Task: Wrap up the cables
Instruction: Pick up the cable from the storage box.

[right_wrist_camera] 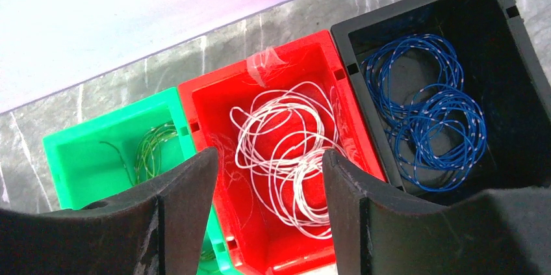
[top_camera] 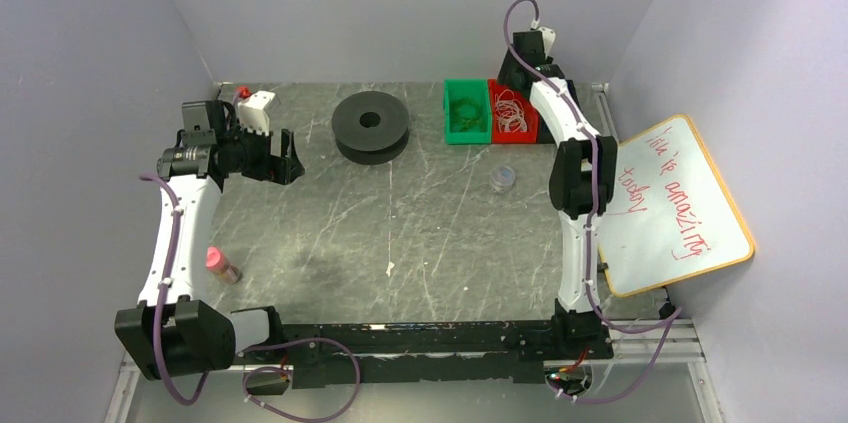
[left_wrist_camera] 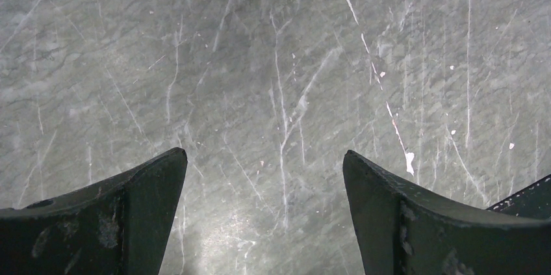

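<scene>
Grey-veined surface shows between the wide-open jaws of the left gripper, which holds nothing, at ten o'clock. The black spool sits at twelve. At one o'clock stand the green bin and the red bin, where the cables lie in loose whitish loops. The right gripper hangs above them, jaws partly apart and empty. The springy loops overlap (nearly everywhere), so a pinch could lift the whole clump, snag the rim, or slip off; a finger might also strike the red wall.
</scene>
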Controlling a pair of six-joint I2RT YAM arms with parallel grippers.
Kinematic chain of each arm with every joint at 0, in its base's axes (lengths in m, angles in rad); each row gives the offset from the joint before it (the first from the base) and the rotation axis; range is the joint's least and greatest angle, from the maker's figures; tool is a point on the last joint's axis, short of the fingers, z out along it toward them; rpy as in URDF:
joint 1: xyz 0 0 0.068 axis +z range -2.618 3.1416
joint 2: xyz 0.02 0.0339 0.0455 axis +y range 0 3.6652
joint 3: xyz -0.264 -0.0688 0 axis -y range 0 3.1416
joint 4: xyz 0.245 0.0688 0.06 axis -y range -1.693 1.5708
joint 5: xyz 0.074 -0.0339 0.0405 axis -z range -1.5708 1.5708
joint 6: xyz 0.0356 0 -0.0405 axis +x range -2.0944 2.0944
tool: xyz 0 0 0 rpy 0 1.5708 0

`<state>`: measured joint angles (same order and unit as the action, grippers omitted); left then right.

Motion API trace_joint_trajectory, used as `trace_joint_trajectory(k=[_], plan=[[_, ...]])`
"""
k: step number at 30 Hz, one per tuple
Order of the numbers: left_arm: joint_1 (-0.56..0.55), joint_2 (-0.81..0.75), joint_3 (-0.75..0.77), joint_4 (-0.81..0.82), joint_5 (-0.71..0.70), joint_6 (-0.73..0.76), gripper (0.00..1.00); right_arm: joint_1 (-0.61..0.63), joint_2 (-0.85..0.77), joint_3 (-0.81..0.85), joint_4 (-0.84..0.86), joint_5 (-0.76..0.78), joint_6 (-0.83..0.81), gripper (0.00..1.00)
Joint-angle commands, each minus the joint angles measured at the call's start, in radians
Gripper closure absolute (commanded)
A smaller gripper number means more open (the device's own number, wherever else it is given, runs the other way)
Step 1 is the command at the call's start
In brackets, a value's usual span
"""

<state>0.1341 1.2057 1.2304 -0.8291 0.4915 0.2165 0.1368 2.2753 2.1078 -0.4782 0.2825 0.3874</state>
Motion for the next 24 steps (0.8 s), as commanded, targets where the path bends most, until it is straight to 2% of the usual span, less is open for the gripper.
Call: trace_joint_trajectory(k=[1,18,24], plan=[[0.002,0.003,0.005,0.025,0.006,0.015,0.05,0.003,0.045,0.059,0.009,0.051,0.034,0.38],[0.002,0.009,0.004,0.024,0.008,0.013,0.05,0.026,0.148,0.138,-0.015,0.047,0.039,0.39],[0.002,0.012,0.004,0.025,0.005,0.015,0.05,0.025,0.162,0.149,-0.026,0.032,0.041,0.50]])
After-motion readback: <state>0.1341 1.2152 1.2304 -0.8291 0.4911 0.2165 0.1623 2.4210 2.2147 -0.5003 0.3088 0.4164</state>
